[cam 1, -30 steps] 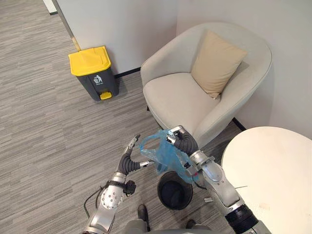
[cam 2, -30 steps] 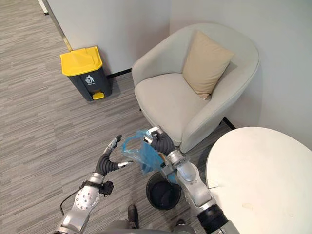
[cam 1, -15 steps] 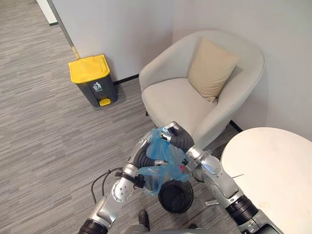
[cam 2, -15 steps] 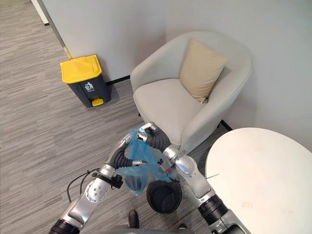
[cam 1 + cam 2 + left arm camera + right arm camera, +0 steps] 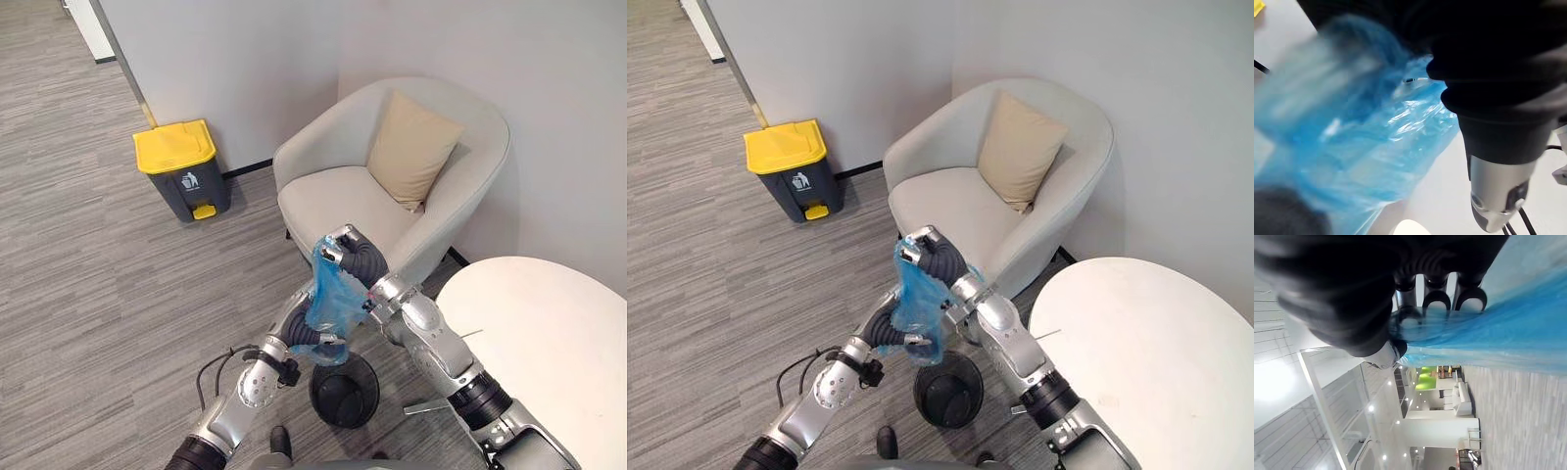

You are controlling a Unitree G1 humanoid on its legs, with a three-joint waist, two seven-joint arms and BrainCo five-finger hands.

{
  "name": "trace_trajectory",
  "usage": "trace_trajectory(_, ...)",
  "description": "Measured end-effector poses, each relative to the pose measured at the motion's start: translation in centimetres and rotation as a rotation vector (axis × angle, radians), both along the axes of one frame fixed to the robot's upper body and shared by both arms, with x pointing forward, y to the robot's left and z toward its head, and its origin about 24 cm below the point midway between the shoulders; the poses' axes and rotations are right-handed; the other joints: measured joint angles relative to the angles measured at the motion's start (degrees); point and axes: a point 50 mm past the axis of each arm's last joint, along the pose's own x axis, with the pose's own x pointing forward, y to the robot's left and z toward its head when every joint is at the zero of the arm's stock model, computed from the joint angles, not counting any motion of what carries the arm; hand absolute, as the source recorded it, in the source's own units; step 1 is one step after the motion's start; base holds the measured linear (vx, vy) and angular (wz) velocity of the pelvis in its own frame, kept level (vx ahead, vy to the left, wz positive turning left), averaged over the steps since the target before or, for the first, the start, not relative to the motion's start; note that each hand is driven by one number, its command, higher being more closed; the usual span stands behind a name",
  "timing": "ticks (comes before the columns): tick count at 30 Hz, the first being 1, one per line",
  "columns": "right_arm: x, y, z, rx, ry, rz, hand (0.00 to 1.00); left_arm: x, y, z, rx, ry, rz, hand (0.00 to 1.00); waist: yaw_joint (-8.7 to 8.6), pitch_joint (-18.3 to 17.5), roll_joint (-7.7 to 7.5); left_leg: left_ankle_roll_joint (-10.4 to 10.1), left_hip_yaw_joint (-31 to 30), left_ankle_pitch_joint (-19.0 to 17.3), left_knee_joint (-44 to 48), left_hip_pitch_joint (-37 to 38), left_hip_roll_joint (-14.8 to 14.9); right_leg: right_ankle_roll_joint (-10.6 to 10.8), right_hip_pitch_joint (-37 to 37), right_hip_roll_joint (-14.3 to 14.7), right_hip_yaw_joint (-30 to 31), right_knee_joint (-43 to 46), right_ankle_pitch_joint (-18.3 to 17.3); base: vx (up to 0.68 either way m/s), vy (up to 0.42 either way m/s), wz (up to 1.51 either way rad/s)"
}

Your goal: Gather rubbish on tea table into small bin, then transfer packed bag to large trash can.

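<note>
the grey armchair (image 5: 358, 201) stands ahead, the white tea table (image 5: 549, 333) to the robot's right, and the large trash can (image 5: 183, 168) with its yellow lid sits against the wall, well apart to the front-left. the small bin (image 5: 345, 394) is on the floor right below the hands. the blue bag (image 5: 331, 299) hangs over it with its long axis upright. the right hand (image 5: 353, 258) has its fingers curled tight round the bag's gathered top. the left hand (image 5: 297, 331) is against the bag's lower part, its fingers hidden by the film, so its grip cannot be told. judged from this, the carry must go leftward and forward, and the left arm is on the nearer side to the can.

half a second ago the bag was bunched low between both hands, just above the bin; now it is drawn up taller and clear of the rim. a second ago the left hand was apart from it, fingers spread.
</note>
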Motion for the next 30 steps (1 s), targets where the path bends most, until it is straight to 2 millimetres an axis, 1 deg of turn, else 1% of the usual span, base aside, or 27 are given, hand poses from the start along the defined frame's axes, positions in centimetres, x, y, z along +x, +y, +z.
trace_trajectory(6,-0.9,1.6,2.0,0.116,-0.028,0.083,1.00,0.1,-0.4,0.0,-0.023,0.007,0.013,0.00,-0.01,-0.45,-0.71,-0.01,-0.08,0.01,0.29,-0.05,-0.07,0.11,0.16,0.01,-0.09,-0.27,0.11,0.02,0.004,0.00)
trace_trajectory(9,-1.2,2.0,2.4,0.142,-0.037,0.101,1.00,0.2,-0.5,0.0,-0.035,0.018,0.038,0.00,0.01,-0.58,-0.91,-0.01,-0.13,0.01,0.30,-0.05,-0.11,0.11,0.23,0.00,-0.13,-0.38,0.11,0.03,0.005,0.01)
trace_trajectory(11,-1.3,2.2,2.4,0.141,-0.034,0.108,1.00,0.2,-0.7,0.0,-0.042,0.022,0.041,0.00,0.01,-0.58,-0.91,-0.01,-0.15,0.01,0.30,-0.05,-0.11,0.11,0.23,0.00,-0.14,-0.41,0.11,0.00,0.000,0.00)
trace_trajectory(15,-1.7,2.9,2.1,0.129,-0.023,0.138,1.00,0.1,-1.0,-0.8,-0.038,0.055,0.054,0.00,0.00,-0.60,-0.89,-0.02,-0.16,0.02,0.30,-0.02,-0.04,0.11,0.25,0.01,-0.12,-0.39,0.10,0.00,0.000,0.00)
trace_trajectory(19,-1.7,3.0,1.9,0.125,-0.015,0.132,1.00,0.1,-1.0,-1.3,-0.031,0.072,0.071,0.00,0.13,-0.62,-0.91,-0.12,-0.23,0.08,0.28,-0.02,0.18,0.10,0.27,0.19,-0.13,-0.39,0.11,0.00,0.000,0.00)
trace_trajectory(25,-2.2,4.2,0.6,0.086,0.033,0.171,1.00,-0.2,-0.9,-2.4,0.005,0.113,0.089,0.00,0.16,-0.77,-0.98,-0.23,-0.30,0.14,0.29,-0.05,0.46,0.07,0.30,0.45,-0.14,-0.52,0.12,0.00,0.000,0.00)
trace_trajectory(30,-3.3,6.3,0.6,0.059,0.035,0.274,1.00,-0.3,-0.9,-2.6,0.025,0.112,0.089,0.00,0.18,-0.80,-1.01,-0.24,-0.43,0.14,0.31,-0.07,0.46,0.06,0.43,0.47,-0.27,-0.65,0.13,0.00,0.000,0.00)
